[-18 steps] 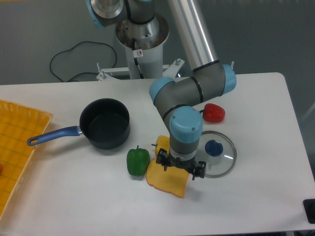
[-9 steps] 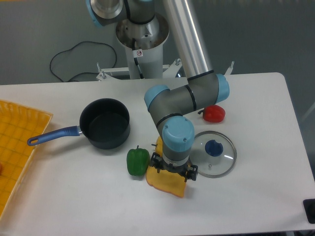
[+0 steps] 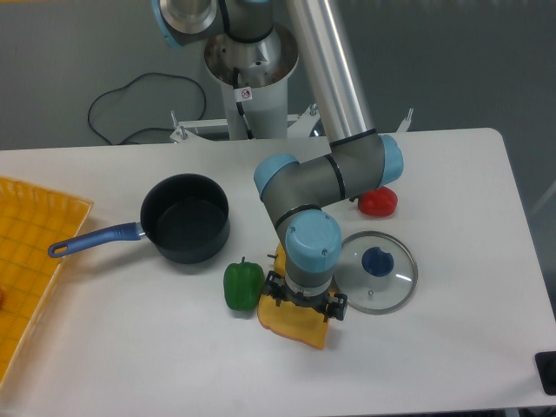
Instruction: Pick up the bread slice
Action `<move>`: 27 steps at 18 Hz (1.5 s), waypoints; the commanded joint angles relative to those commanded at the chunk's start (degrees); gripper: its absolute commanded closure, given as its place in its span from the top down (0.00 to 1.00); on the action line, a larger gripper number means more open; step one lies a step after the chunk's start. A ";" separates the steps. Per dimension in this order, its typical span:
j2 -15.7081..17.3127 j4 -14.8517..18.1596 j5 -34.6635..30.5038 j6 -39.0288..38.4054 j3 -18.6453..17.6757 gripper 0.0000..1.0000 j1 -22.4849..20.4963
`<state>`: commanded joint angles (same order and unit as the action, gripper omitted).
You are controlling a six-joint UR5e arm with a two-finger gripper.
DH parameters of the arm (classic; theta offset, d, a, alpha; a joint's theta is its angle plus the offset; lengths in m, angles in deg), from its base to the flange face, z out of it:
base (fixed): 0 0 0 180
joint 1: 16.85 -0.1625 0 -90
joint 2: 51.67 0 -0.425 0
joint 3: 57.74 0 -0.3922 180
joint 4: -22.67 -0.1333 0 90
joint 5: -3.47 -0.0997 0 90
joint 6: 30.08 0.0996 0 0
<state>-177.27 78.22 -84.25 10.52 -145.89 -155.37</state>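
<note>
The robot's gripper (image 3: pixel 303 306) hangs directly over the bread slice (image 3: pixel 294 325), which lies flat on the white table (image 3: pixel 452 347) between a green pepper (image 3: pixel 242 284) and a glass lid (image 3: pixel 378 271); the fingers are spread wide open.

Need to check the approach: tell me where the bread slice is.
The bread slice lies near the table's front edge, right beside the green pepper and left of the glass lid, partly hidden under the gripper.

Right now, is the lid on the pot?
No. The glass lid lies flat on the table right of the gripper, well apart from the open pot.
</note>
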 joint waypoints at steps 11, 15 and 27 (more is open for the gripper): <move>-0.88 0.00 -0.35 -0.09 0.09 1.00 0.53; -1.14 -0.09 -0.35 0.00 0.09 1.00 0.53; 0.88 -0.09 -6.77 5.27 2.46 1.00 0.97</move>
<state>-176.39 78.13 -91.02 15.79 -143.43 -154.40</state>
